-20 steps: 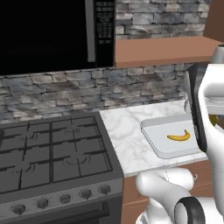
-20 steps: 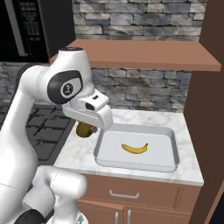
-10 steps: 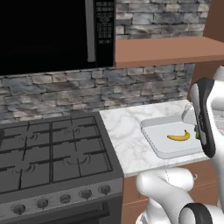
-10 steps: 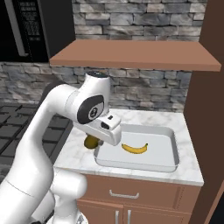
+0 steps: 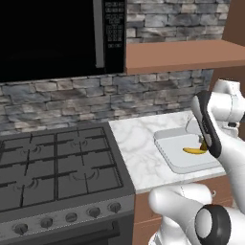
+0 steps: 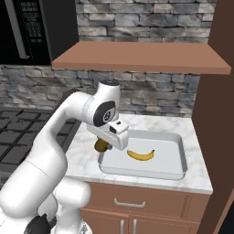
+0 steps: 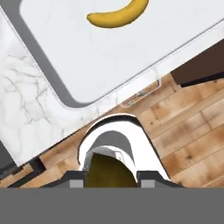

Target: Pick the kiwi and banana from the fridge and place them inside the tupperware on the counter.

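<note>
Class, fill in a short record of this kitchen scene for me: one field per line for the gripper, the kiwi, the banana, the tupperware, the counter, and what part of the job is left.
gripper: shut on the kiwi, near the left front corner of the tupperware
kiwi: olive-green, held between the fingers, not yet set down
banana: lying flat inside the tupperware, near its middle
tupperware: shallow pale tray on the counter, right of the stove
counter: white marble over wooden cabinets
stove: black, left of the counter
left to do: put the kiwi in the tupperware
</note>
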Available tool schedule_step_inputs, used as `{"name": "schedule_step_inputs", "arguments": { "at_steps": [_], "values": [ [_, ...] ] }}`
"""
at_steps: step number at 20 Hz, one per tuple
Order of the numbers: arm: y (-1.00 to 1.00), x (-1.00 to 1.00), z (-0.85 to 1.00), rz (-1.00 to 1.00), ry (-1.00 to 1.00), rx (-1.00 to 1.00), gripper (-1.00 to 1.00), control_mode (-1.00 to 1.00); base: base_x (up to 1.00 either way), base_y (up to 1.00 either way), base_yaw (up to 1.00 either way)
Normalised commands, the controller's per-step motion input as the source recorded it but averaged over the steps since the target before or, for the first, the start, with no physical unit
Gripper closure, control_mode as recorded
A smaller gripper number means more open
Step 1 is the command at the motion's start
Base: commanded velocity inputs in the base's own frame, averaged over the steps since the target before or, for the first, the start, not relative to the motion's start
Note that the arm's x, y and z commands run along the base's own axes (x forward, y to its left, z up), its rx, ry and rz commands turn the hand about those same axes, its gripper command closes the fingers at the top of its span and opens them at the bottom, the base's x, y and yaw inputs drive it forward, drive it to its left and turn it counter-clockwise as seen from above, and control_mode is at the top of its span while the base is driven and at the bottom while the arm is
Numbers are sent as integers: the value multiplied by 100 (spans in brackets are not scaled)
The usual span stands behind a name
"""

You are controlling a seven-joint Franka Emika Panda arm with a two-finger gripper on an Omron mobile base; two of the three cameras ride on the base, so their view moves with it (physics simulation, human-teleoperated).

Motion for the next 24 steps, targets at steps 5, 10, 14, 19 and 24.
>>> {"name": "schedule_step_inputs", "arguments": {
  "at_steps": [5,10,14,19,24],
  "values": [
    [0,53,-55,-6,0,0,100,-100,0,0,0],
    [0,47,-50,-6,0,0,100,-100,0,0,0],
    [0,37,-37,-5,0,0,100,-100,0,0,0],
    [-2,35,-31,-3,0,0,100,-100,0,0,0],
    [-7,22,-29,-6,2,0,100,-100,0,0,0]
  ]
}}
